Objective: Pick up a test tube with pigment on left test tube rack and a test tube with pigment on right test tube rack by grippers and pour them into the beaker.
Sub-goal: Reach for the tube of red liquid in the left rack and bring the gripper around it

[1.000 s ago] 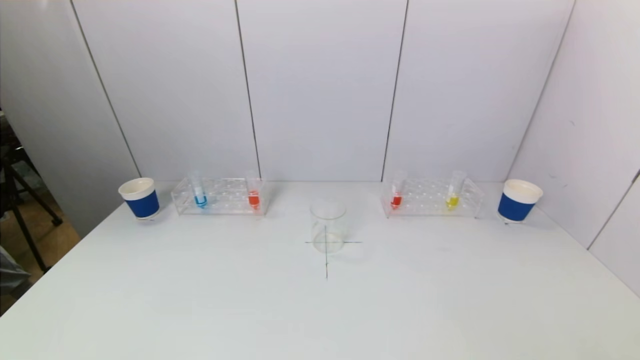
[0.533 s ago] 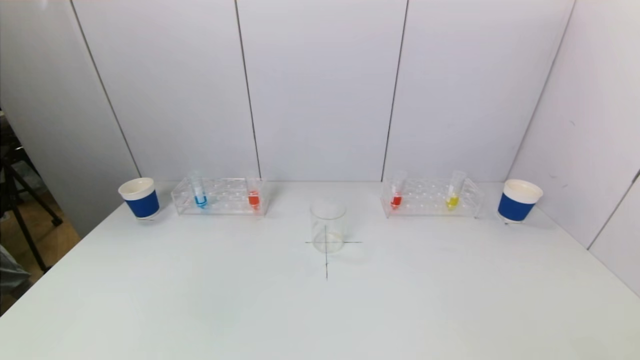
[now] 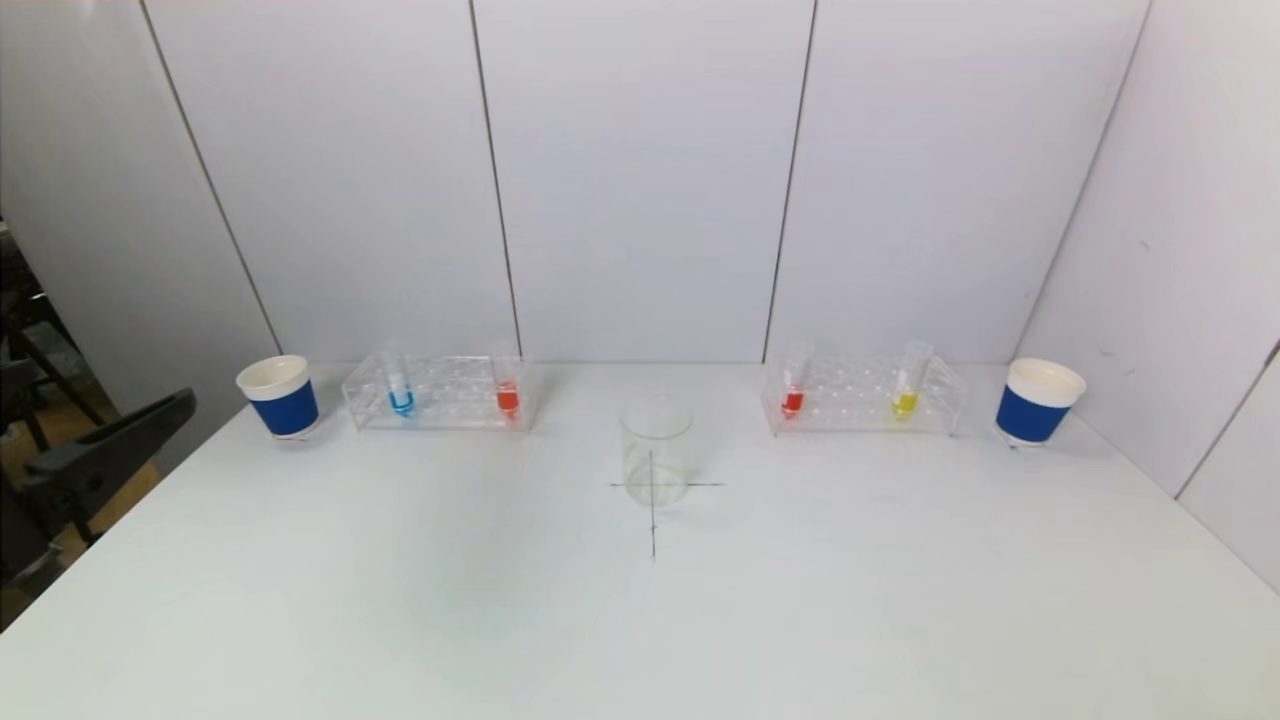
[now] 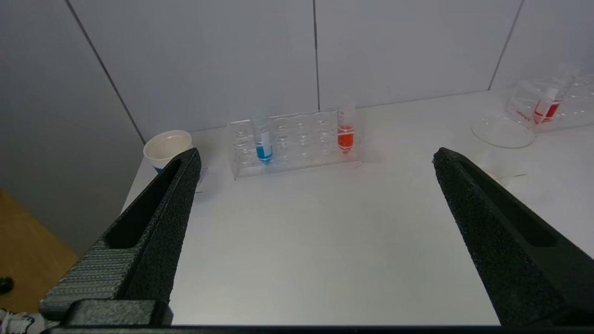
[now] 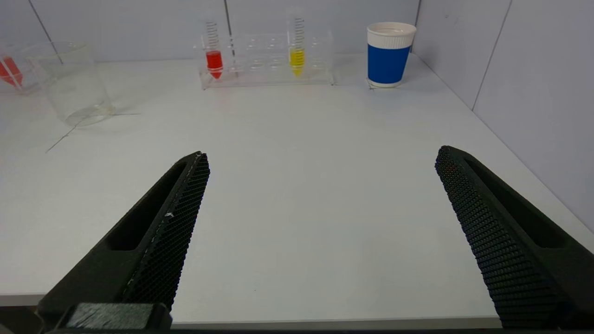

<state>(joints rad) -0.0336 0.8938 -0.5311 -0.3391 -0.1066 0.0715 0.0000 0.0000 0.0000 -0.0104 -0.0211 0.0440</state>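
Observation:
The clear left rack [image 3: 440,392] holds a blue tube [image 3: 400,395] and an orange-red tube [image 3: 507,395]. The clear right rack [image 3: 865,395] holds a red tube [image 3: 793,398] and a yellow tube [image 3: 905,398]. An empty glass beaker [image 3: 656,452] stands between them on a drawn cross. My left gripper [image 4: 315,153] is open and empty, well short of the left rack [image 4: 297,144]; one of its fingers [image 3: 150,420] shows at the head view's left edge. My right gripper [image 5: 322,153] is open and empty over the table's near edge, far from the right rack [image 5: 267,60].
A blue-banded paper cup [image 3: 280,397] stands left of the left rack, and another [image 3: 1037,402] right of the right rack. White walls close the back and right sides. The table's left edge drops to the floor, where a tripod stands.
A finger of my left gripper has come into the head view at the left edge. The tubes, racks and beaker have not moved.

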